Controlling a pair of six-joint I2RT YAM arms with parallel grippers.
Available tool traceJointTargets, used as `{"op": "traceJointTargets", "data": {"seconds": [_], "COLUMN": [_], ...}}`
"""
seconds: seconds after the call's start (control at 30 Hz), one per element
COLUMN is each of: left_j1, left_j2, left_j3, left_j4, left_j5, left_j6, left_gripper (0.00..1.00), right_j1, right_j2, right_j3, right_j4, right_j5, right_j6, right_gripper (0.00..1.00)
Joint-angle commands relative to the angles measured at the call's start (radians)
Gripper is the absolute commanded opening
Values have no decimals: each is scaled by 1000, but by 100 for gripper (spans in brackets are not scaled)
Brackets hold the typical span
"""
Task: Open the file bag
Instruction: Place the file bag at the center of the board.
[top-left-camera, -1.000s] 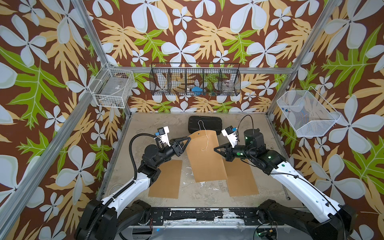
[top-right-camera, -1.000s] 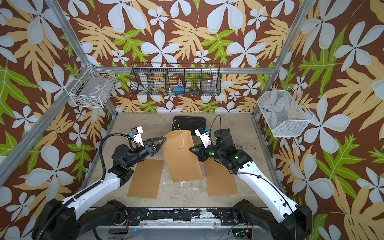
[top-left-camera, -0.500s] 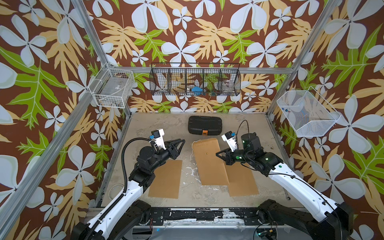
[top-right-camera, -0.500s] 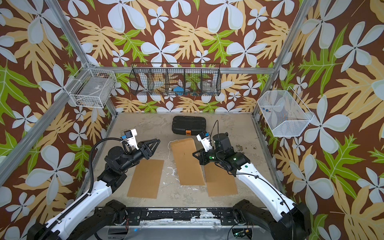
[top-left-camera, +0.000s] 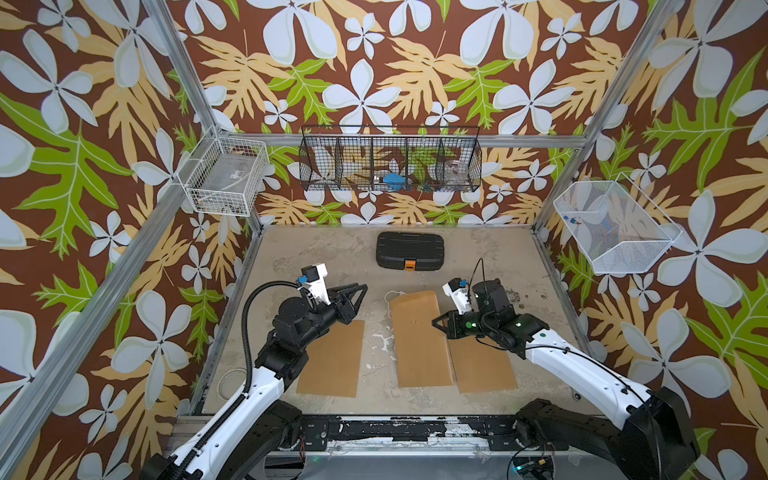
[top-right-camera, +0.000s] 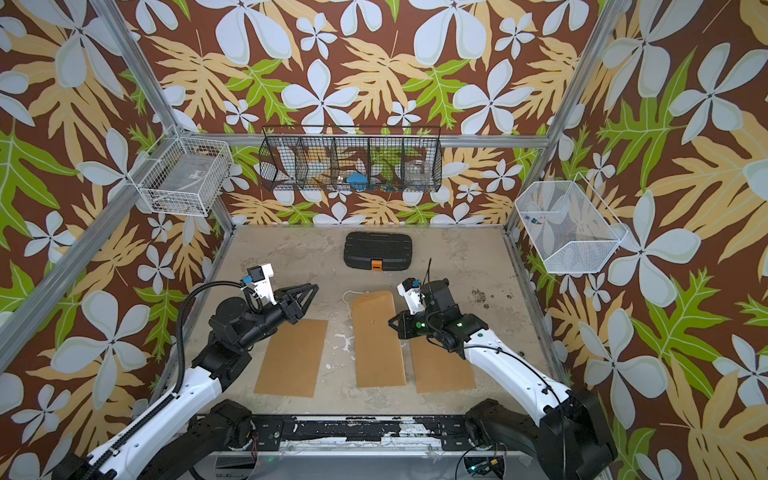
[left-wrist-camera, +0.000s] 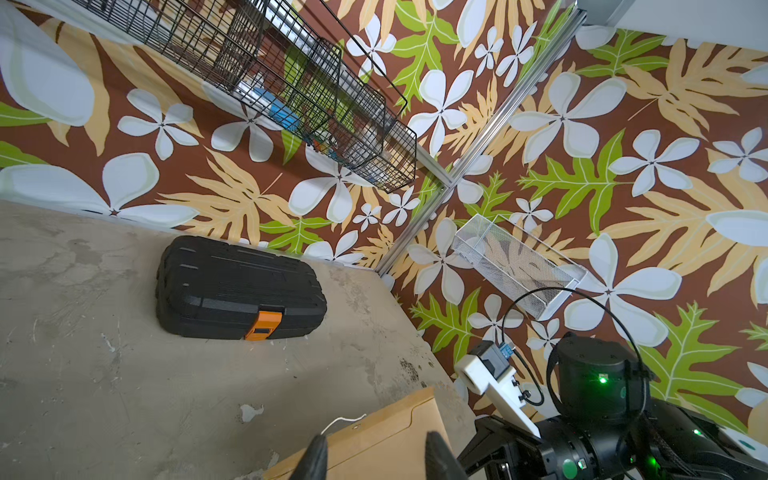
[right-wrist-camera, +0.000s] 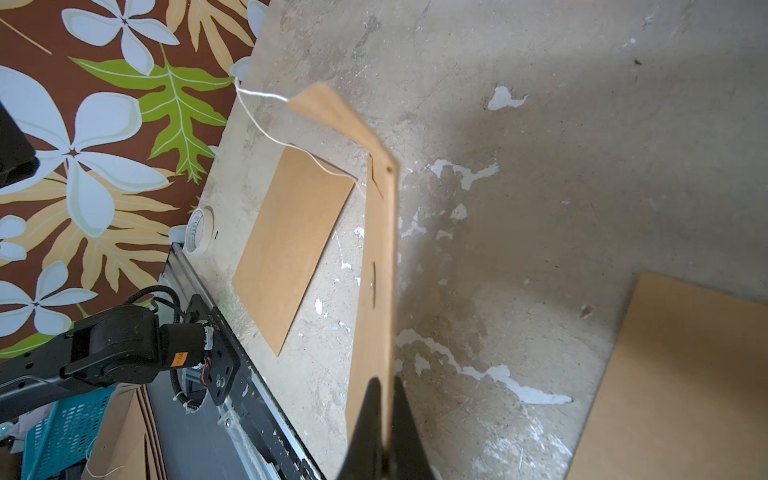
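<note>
Brown kraft file bag (top-left-camera: 419, 336) sits mid-frame in a top view, its frame-right edge pinched in the right gripper (top-left-camera: 437, 322), probably to lower it onto the table. Left gripper (top-left-camera: 361, 289) hovers left of the flap (top-left-camera: 415, 300), jaws apart, empty.

Worn tabletop (top-left-camera: 478, 257): blk case (top-left-camera: 409, 250) (orange latch (top-left-camera: 410, 264)), 2 flat file bags (top-left-camera: 328, 357).
</note>
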Motion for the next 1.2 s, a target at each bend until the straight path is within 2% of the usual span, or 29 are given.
{"op": "traceJointTargets", "data": {"seconds": [0.0, 0.37, 1.17], "left_j1": [2, 2, 4], "left_j2": [-2, 7, 35], "left_j3": [-6, -16, -26], "left_j4": [19, 31, 45], "left_j5": [-3, -11, -17], "left_j6": [-1, -5, -3], "left_gripper": [42, 42, 42], "right_j1": [1, 1, 1], "right_j2": [23, 118, 277], "right_j3": [-10, -32, -40], "right_j4": [49, 117, 205], "right_j5": [22, 39, -5], "right_j6": [23, 49, 59], "right_gripper": [0, 0, 0]}}
